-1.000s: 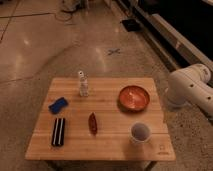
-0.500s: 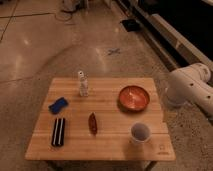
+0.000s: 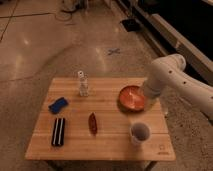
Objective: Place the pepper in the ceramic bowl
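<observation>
On the wooden table [image 3: 112,147] the pepper [image 3: 92,122] lies flat near the middle, well apart from the ceramic bowl [image 3: 132,97] toward the right edge. Just right of the bowl hangs the gripper [image 3: 151,96] at the white arm's [image 3: 172,75] end. Jaws apart or together, I cannot tell.

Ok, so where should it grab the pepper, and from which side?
Probably across its thicker middle, from straight above: the pepper lies flat on the table, slim, its tips pointing near and far. The gripper is hidden behind the arm beside the bowl.
</observation>
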### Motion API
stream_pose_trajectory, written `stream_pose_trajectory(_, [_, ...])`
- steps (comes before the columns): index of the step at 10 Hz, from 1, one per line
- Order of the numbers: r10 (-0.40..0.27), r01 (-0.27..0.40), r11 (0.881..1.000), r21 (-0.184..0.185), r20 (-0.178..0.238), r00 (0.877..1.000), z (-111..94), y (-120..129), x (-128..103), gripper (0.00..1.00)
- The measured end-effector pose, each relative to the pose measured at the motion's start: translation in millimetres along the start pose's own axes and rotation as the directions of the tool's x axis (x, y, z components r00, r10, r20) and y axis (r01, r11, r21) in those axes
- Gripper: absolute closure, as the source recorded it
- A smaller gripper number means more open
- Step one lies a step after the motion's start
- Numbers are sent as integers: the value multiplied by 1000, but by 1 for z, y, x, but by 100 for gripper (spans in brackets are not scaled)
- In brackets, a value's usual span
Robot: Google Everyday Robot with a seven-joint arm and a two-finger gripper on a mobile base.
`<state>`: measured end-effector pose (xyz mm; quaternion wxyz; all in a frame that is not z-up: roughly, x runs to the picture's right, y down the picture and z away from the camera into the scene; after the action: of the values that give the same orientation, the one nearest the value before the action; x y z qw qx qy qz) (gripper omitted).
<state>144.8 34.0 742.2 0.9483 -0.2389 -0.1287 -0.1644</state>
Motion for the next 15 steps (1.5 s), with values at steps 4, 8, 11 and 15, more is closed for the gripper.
stream_pose_trajectory(4, [-318, 317, 947, 53, 23, 948, 31, -28, -88, 35])
stream_pose_trajectory(8, [-583, 581, 812, 53, 11, 813, 77, 4, -153, 35])
stream_pose_trajectory(11, [-741, 741, 672, 13, 24, 671, 118, 28, -189, 35])
stream_pose_trajectory(15, [-846, 846, 531, -40, 24, 532, 159, 30, -209, 35])
